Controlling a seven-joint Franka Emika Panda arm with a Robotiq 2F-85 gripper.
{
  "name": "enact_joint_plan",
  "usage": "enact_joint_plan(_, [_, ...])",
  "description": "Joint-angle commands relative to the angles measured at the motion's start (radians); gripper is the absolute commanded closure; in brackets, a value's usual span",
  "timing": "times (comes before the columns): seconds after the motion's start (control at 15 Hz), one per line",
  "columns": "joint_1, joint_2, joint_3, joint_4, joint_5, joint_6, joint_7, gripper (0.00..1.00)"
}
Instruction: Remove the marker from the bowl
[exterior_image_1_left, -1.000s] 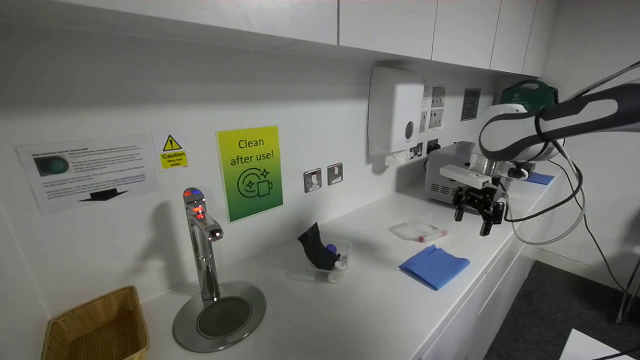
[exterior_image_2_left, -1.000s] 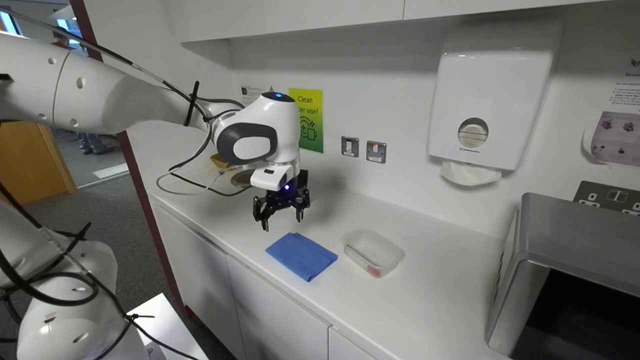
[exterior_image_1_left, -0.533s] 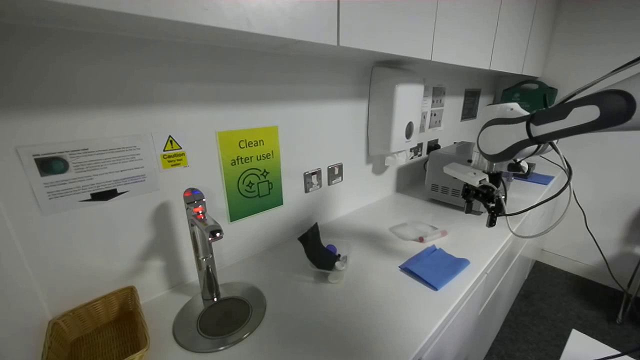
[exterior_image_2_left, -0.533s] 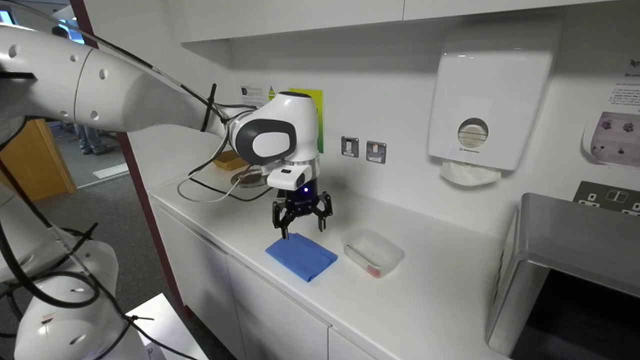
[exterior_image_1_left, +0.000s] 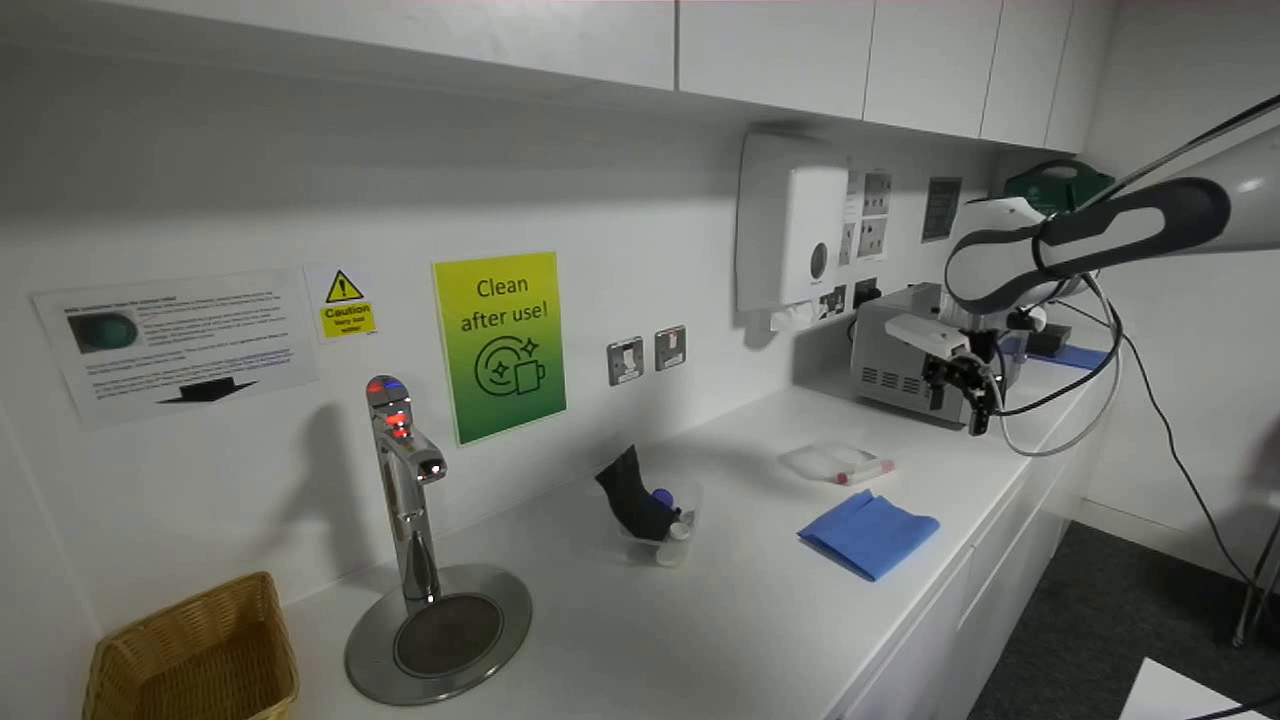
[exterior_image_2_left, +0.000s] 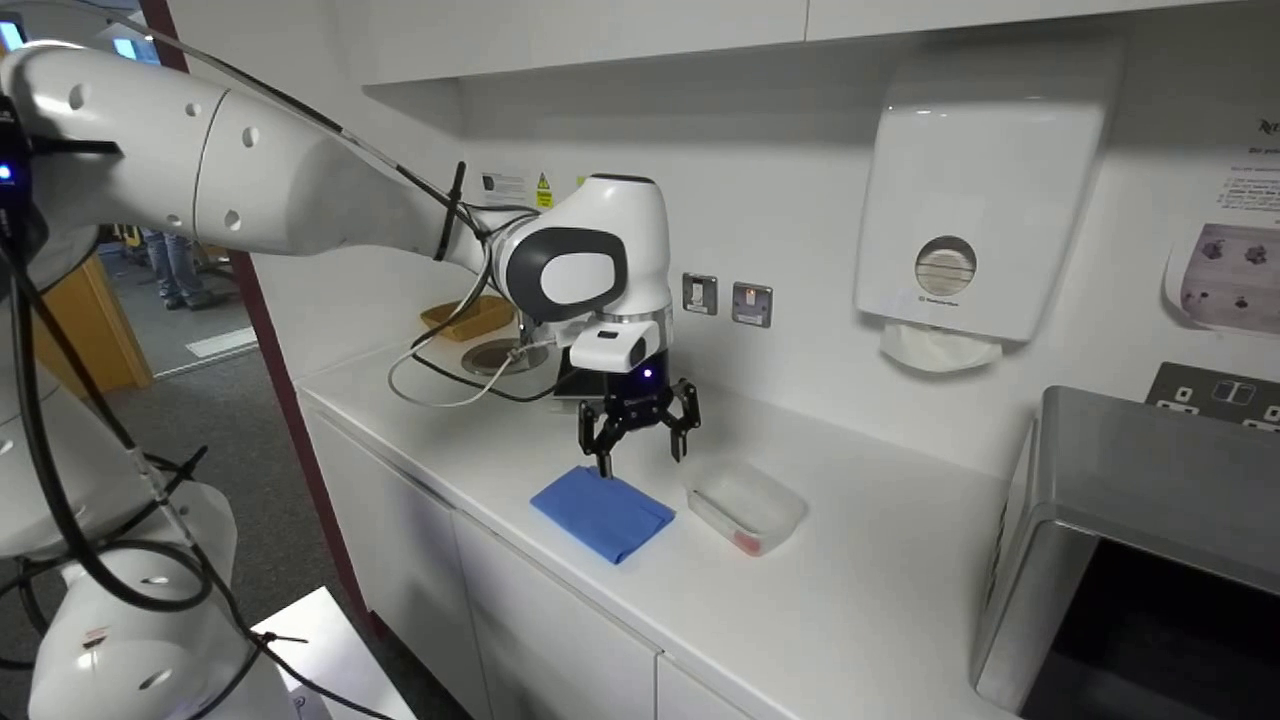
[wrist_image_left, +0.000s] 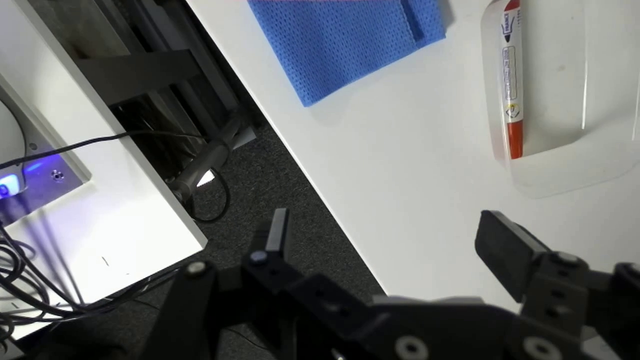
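The bowl is a clear rectangular plastic container (exterior_image_2_left: 775, 500) on the white counter. It shows in both exterior views (exterior_image_1_left: 812, 462) and at the right of the wrist view (wrist_image_left: 555, 172). The marker (wrist_image_left: 511, 75), white with red ends, lies inside along one long wall. Its red end (exterior_image_2_left: 747, 543) shows through the container, and it also shows in an exterior view (exterior_image_1_left: 866, 472). My gripper (wrist_image_left: 383, 212) is open and empty. In both exterior views it hangs above the counter (exterior_image_2_left: 642, 463) (exterior_image_1_left: 958, 418), apart from the container. In the wrist view the container is ahead of the right finger.
A folded blue cloth (exterior_image_2_left: 603, 513) lies beside the container, near the counter's front edge. A grey microwave (exterior_image_2_left: 1150, 480) stands farther along. A second container with a black item (exterior_image_1_left: 640, 505), a tap (exterior_image_1_left: 408, 490) and a basket (exterior_image_1_left: 195, 650) are along the wall. A towel dispenser (exterior_image_2_left: 990, 200) hangs above.
The arm has moved along the counter toward the container and the microwave, and the gripper has come over the cloth in an exterior view. The gripper stays open. Container, marker and cloth have not moved.
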Motion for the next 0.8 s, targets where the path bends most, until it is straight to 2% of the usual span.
enact_joint_plan(0.0, [0.018,0.0,-0.016,0.003,-0.004,-0.003,0.003,0.0])
enact_joint_plan(0.33, [0.016,0.011,-0.016,0.005,-0.012,0.006,0.01,0.0])
enact_joint_plan(0.73, [0.006,0.094,-0.058,0.059,-0.002,0.008,0.037,0.0])
